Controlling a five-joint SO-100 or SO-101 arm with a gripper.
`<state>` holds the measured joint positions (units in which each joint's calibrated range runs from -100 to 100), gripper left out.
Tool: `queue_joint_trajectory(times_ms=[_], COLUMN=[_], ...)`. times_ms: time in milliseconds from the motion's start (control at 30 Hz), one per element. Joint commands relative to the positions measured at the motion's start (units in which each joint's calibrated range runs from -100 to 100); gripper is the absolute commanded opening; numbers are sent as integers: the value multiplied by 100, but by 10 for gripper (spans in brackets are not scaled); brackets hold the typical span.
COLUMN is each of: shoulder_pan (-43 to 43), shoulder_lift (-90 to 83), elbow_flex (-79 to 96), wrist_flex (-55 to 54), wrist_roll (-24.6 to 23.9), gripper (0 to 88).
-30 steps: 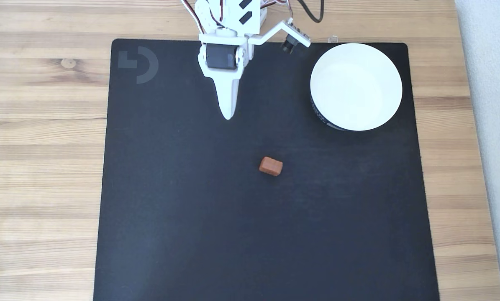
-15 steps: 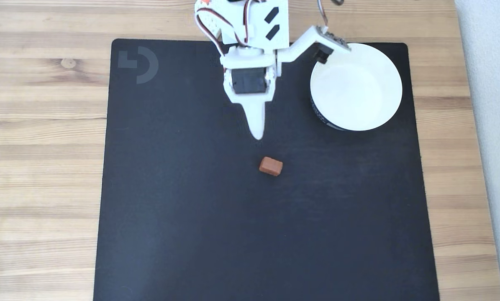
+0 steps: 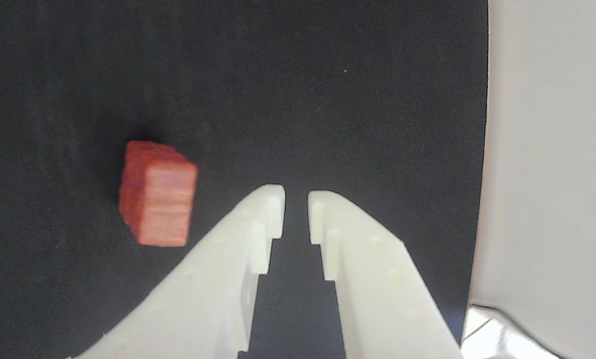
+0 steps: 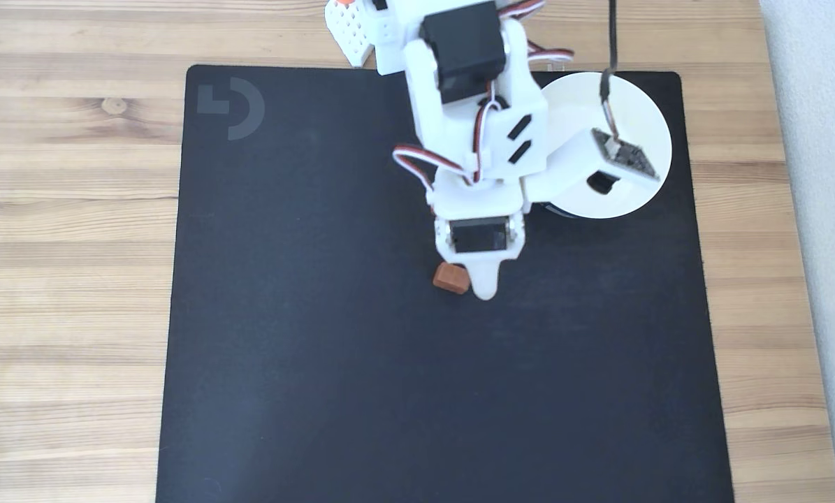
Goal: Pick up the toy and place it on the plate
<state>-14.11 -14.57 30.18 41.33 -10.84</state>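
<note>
The toy (image 4: 451,278) is a small reddish-brown block lying on the black mat, just left of my gripper (image 4: 485,292) in the fixed view. In the wrist view the toy (image 3: 158,194) sits left of the white fingers (image 3: 238,249), apart from them. My gripper (image 3: 296,214) is open by a narrow gap, with only bare mat between the tips. The plate (image 4: 644,115), a glossy white dish, stands at the mat's upper right, partly hidden behind my arm and its camera mount.
The black mat (image 4: 319,349) covers most of the wooden table (image 4: 75,244), with bare mat below and to the left of the toy. A pale grey strip (image 4: 829,209) runs along the table's right edge. My arm (image 4: 473,105) reaches down from the top.
My arm has stretched down the fixed view and slightly right. The gripper tip went from above the toy to right beside it, and the arm now covers part of the plate.
</note>
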Motion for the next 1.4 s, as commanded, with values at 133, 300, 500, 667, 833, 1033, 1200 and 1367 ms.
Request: queue_joint_trajectory(times_ms=[133, 300, 500, 667, 833, 1033, 1200, 1367], shoulder_pan=[-41, 43, 93, 93, 143, 152, 152, 152], shoulder_lift=[744, 919, 1211, 1253, 1253, 1253, 1261, 1261], elbow_flex=[-1437, -2095, -2131, -2140, -2140, -2131, -2140, -2149], wrist_flex=[1227, 2015, 2303, 2404, 2608, 2616, 2862, 2887], wrist_roll=[29, 40, 45, 45, 45, 35, 45, 40], gripper=[23, 23, 23, 23, 23, 30, 280, 293])
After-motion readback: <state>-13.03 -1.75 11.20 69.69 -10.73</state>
